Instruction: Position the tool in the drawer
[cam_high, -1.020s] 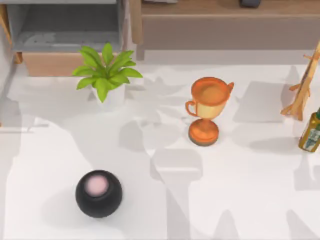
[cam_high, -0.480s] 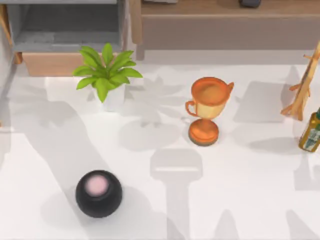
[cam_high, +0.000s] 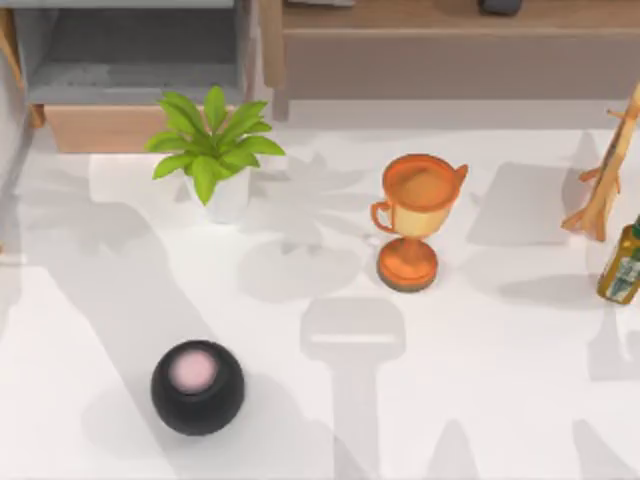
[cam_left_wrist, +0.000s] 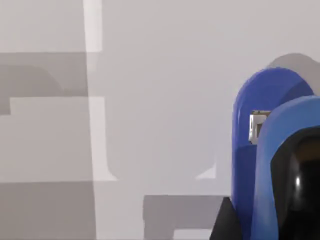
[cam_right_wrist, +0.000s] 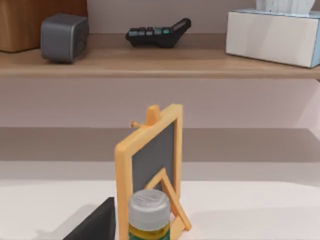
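black ball (cam_high: 197, 386), orange trophy (cam_high: 414, 220), plant (cam_high: 212, 145)

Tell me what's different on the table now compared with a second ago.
None of the objects moved. Only the arm shadows shifted: the dark patch on the table's left side spread wider and then held. The black ball, potted plant, orange trophy cup, small easel and bottle kept their places. The left wrist view shows the blue stapler close up.
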